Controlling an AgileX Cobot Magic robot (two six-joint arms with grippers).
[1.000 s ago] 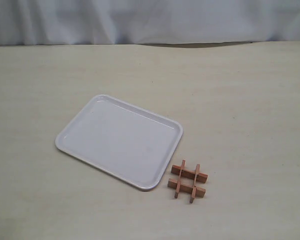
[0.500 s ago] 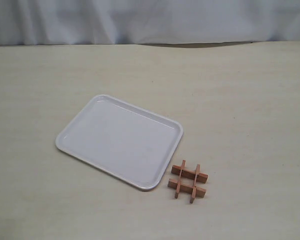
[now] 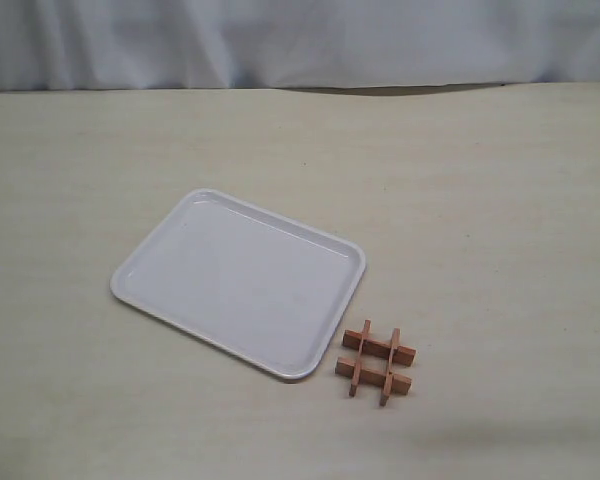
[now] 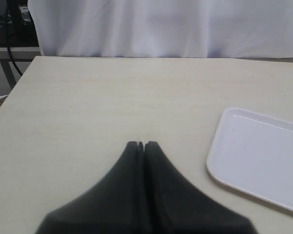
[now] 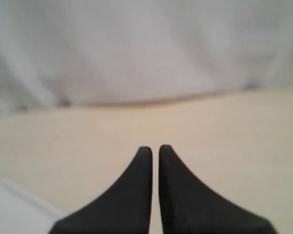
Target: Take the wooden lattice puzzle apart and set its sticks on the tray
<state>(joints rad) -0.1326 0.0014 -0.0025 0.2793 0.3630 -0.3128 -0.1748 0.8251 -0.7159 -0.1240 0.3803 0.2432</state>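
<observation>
We see the wooden lattice puzzle (image 3: pixel 389 366), reddish-brown, 4 sticks (image 3: pixel 378 346) interlocked, flat, just beside glossy white tray (image 3: pixel 230 280), rt corner.

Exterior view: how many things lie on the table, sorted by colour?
White: 1, the tray
Reddish-brown: 1, the wooden puzzle, fully assembled
Total: 2
</observation>
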